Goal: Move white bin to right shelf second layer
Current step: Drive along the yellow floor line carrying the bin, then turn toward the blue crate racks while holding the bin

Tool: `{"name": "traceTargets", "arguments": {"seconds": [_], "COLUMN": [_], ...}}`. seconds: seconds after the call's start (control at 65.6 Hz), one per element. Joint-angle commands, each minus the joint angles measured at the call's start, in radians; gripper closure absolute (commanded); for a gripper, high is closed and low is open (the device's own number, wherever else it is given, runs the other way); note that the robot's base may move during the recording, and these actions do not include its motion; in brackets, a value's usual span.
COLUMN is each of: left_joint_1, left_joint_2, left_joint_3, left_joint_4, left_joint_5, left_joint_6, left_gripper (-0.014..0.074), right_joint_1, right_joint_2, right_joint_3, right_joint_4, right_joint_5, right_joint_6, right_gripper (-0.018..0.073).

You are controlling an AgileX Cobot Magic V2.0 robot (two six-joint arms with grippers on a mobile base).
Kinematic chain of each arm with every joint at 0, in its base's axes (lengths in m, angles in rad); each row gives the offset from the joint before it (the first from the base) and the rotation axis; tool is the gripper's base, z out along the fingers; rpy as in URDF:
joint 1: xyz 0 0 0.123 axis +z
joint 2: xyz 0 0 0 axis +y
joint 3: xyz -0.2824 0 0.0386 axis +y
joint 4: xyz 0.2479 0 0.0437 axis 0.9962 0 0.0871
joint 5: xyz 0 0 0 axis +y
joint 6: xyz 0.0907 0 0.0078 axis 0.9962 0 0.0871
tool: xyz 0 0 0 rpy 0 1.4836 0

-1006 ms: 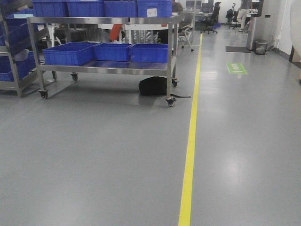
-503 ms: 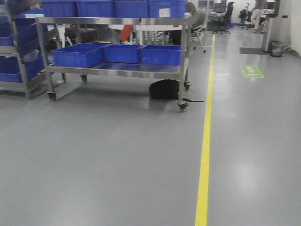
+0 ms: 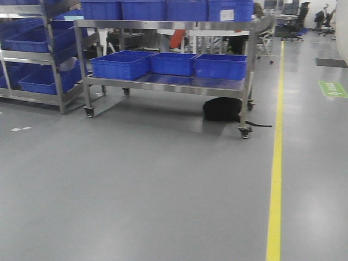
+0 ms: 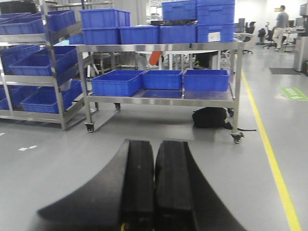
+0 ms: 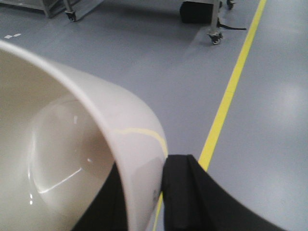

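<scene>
The white bin (image 5: 57, 144) fills the left of the right wrist view, glossy cream inside, held above the grey floor. My right gripper (image 5: 147, 168) is shut on its wall near the rim, with one black finger inside the bin and the other finger (image 5: 183, 192) outside. In the left wrist view my left gripper (image 4: 155, 142) is shut, pads together with nothing between them, pointing at a steel cart. The right shelf second layer is out of view. Neither gripper shows in the front view.
A wheeled steel cart (image 3: 163, 24) with blue crates (image 3: 122, 64) on both tiers stands ahead. A black bag (image 3: 222, 109) lies under its right end. A steel rack (image 3: 54, 65) of blue crates stands at the left. A yellow floor line (image 3: 276, 179) runs along the right.
In the front view the cart, bag and yellow line have slid to the right and the left rack has come further into sight; the view has swung left.
</scene>
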State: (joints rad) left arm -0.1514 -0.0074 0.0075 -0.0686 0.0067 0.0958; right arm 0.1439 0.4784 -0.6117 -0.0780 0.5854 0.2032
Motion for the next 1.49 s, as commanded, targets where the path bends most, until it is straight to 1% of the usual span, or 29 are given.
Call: {"name": "traceTargets", "arguments": {"seconds": [0.0,1.478], "left_joint_1": [-0.002,-0.002], "left_joint_2": [-0.013,-0.013], "left_joint_3": [0.033,0.033], "left_joint_4": [-0.005,-0.005], "left_joint_5": [-0.087,-0.087], "left_joint_6": [-0.007,-0.007], "left_gripper": [0.0512,0.0512], "right_joint_1": [-0.005,-0.005], "right_joint_2": [0.002,0.002], "right_joint_3": [-0.031,-0.031], "right_joint_4": [0.0,0.0], "right_joint_5": [-0.102,-0.102], "right_joint_6": [-0.001,-0.001], "right_gripper": [0.0536,0.0536]}}
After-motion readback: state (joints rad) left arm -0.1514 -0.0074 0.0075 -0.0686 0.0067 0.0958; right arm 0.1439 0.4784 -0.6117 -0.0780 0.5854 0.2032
